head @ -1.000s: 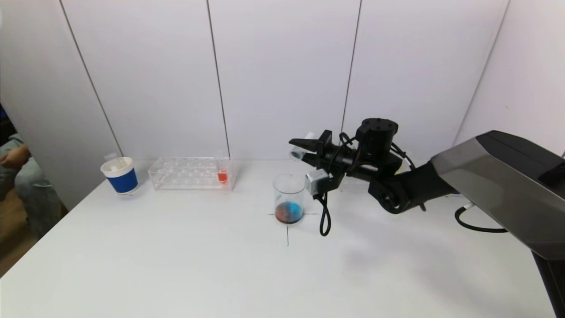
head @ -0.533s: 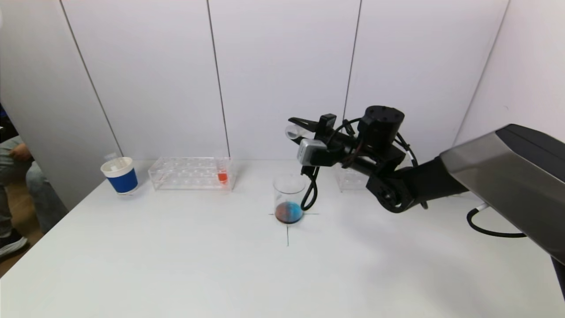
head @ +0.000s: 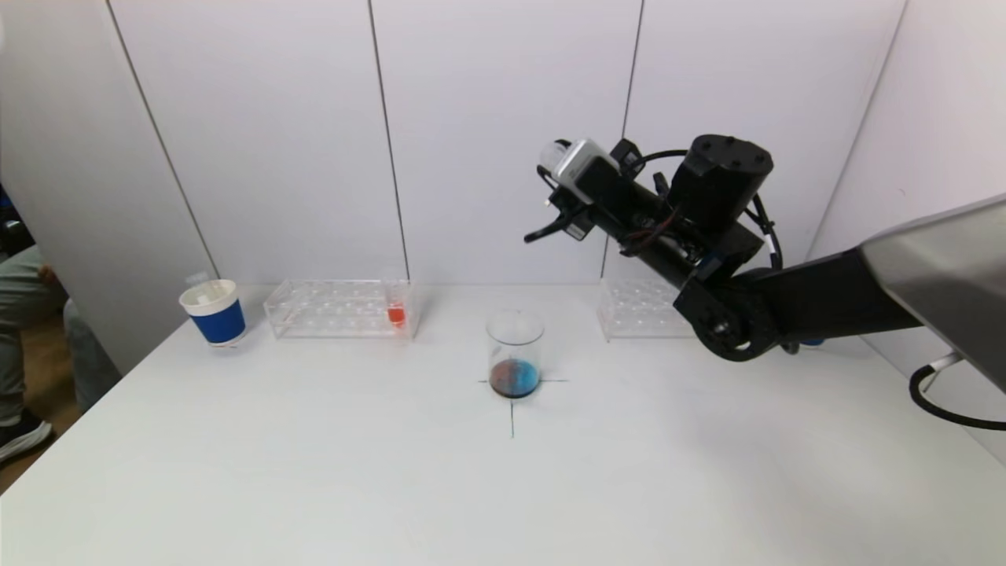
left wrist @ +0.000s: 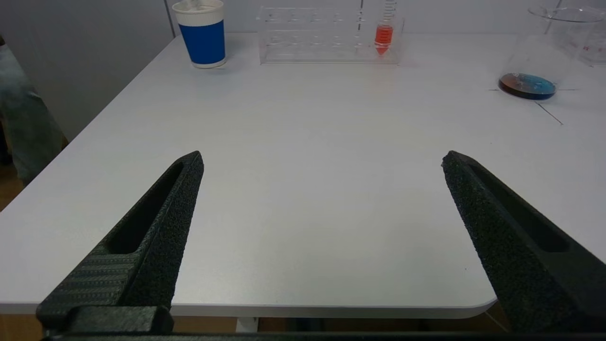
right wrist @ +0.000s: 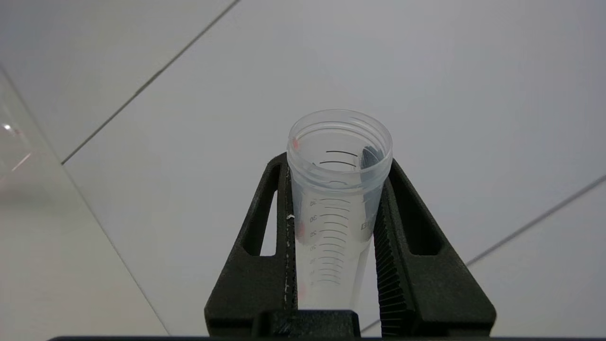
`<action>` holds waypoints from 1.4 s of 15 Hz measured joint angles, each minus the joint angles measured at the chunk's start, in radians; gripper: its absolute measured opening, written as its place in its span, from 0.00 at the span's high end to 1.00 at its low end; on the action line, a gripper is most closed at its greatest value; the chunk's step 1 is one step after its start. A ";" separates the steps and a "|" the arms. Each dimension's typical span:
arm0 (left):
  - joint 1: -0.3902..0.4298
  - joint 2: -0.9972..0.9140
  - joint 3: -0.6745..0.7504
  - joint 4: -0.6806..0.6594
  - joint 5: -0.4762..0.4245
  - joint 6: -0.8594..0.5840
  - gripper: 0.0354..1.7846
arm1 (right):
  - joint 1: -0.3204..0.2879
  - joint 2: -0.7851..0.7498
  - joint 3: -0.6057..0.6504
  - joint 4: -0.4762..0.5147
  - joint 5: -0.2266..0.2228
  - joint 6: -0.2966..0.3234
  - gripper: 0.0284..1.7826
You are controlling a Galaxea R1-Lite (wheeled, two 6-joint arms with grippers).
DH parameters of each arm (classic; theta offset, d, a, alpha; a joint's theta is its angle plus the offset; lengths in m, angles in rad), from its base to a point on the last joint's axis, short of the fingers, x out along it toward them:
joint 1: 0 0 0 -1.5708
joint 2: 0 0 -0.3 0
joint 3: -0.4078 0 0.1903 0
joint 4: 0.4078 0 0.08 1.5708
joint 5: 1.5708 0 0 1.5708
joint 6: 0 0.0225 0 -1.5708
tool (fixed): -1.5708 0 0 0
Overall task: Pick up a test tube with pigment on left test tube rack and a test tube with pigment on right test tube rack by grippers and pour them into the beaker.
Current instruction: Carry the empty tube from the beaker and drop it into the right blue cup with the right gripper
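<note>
Lifting away from the beaker (head: 515, 354), our right tool (right wrist: 334, 208) pinched an emptied test tube (right wrist: 337, 189), which it had tipped over the rim a second before; we judged that pour done. Our left tool (left wrist: 322, 227) stood spread above the surface (left wrist: 307, 166) near its front edge, with open room toward the left rack's red tube (left wrist: 383, 37)

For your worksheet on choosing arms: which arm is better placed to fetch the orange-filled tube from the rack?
Left. Its gripper is open and empty, facing the orange tube; the right gripper holds an emptied tube.
</note>
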 joint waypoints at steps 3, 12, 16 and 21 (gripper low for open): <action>0.000 0.000 0.000 0.000 0.000 0.000 0.01 | -0.001 -0.044 -0.039 0.018 -0.177 0.119 0.72; 0.000 0.000 0.000 0.000 0.000 0.000 0.01 | -0.101 -0.082 -0.255 0.139 -0.585 0.306 0.72; 0.000 0.000 0.000 0.000 0.000 0.000 0.01 | -0.238 -0.144 -0.278 0.360 -0.589 0.426 0.72; 0.000 0.000 0.000 0.000 0.000 0.000 0.01 | -0.402 -0.184 -0.380 0.632 -0.581 0.643 0.72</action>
